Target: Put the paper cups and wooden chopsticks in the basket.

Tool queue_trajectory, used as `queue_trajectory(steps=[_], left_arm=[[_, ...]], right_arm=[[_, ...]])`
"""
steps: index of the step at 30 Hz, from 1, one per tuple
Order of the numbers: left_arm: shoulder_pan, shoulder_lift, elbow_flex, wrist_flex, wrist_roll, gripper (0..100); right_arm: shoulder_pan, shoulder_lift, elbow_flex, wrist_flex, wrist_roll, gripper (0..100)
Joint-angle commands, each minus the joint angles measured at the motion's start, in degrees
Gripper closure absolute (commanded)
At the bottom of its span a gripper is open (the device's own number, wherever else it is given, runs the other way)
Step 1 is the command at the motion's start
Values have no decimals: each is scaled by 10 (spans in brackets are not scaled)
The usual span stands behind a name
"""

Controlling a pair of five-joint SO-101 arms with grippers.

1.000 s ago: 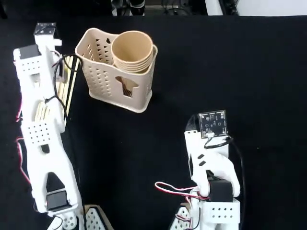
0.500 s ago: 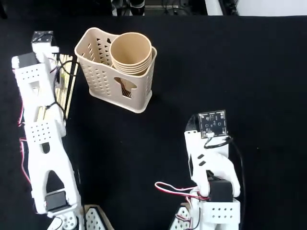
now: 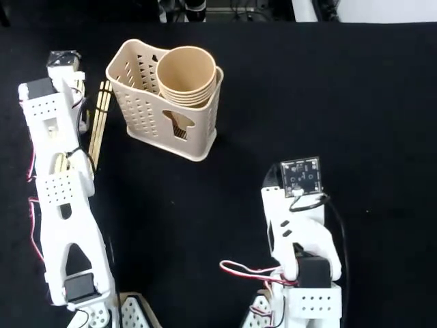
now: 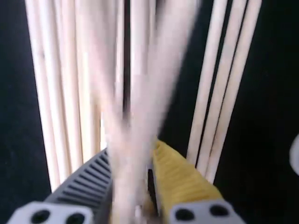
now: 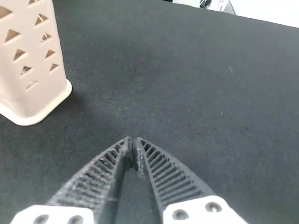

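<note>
Black table, one pale perforated basket standing upright on it; all positions noted from the basket.

Left arm lay stretched out along the basket's left side, its wrist end level with the basket. Right arm sat folded up to the right of the basket and on the arms' base side of it, well apart.

Paper cups: a nested stack standing upright inside the basket, at its right-hand end, rims showing above the basket wall.

Wooden chopsticks: a loose bundle lay flat on the table just beside the basket's left wall, outside it, partly under the left arm.

Left gripper was down over that bundle. Its grey and yellow jaws were pinched on a couple of wooden chopsticks that ran blurred between them. The other sticks lay to either side of the jaws, roughly parallel.

Right gripper: jaws pressed together at the tips, nothing between them. It was low over bare table, and a corner of the basket showed beyond it, apart.
</note>
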Motion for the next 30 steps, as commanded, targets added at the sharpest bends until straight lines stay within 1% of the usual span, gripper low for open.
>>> queue_trajectory(steps=[1,5,10,12,15,18,21,23,24,30], left_arm=[[-2,-12,8,13,8,973],[-9,-36,14,16,12,973],[-6,-98,52,17,70,973],[13,-141,103,17,77,973],[59,-227,211,17,79,973],[107,-348,325,16,81,973],[125,-492,440,13,81,973],[119,-586,506,11,80,973],[105,-630,533,7,80,973],[26,-828,741,-88,76,973]], right_arm=[[-7,-29,-3,-11,4,985],[-7,-29,-3,-11,4,985],[-7,-29,-2,-11,4,985],[-6,-29,-2,-11,4,985],[-5,-29,0,-11,4,985],[-5,-29,0,-9,4,985],[-5,-29,2,-7,4,985],[-6,-29,7,-11,4,985],[-6,-29,7,-11,4,985],[-7,-29,6,-11,11,985]])
